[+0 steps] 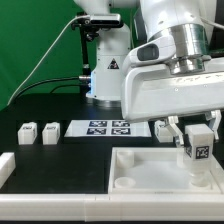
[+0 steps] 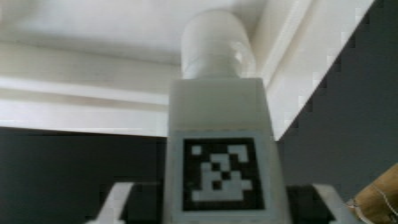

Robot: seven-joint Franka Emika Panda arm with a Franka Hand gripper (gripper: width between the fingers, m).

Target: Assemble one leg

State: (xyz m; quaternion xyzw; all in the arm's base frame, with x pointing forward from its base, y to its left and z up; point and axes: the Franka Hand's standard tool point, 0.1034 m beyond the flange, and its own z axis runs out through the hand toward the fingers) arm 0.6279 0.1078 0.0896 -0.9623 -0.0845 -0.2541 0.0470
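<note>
Parts lie spread over the black desk (image 1: pixel 60 160). At the desk's edge on the exterior view's left, near the front, a white block (image 1: pixel 5 166) sits partly cut off by the frame. Next, further back and toward the middle, the first loose leg (image 1: pixel 27 132) and the second loose leg (image 1: pixel 51 130) lie side by side, close but apart, each showing a small dark tag. To their right, the marker board (image 1: pixel 110 128) lies flat with its square tags facing up. Behind it, at the desk's far edge, stands the robot base (image 1: pixel 106 65), which has a warning label on it. Just right of the board is a small white part (image 1: pixel 161 130), half hidden by the arm, so I cannot tell what it is.

Along the front edge, from the middle toward the corner on the exterior view's right, lies the tabletop (image 1: pixel 160 172), with round holes at the two corners in view. Over its right-hand portion hangs the gripper (image 1: pixel 197 140), narrowed onto the leg (image 1: pixel 197 150). That leg stands upright between the jaws, its tag turned toward the exterior camera.

The wrist view shows the fingers (image 2: pixel 128 205) pressed to both sides of the leg (image 2: pixel 222 130). Its rounded tip points at the white tabletop (image 2: pixel 89 60). Whether the tip touches the tabletop cannot be told.
</note>
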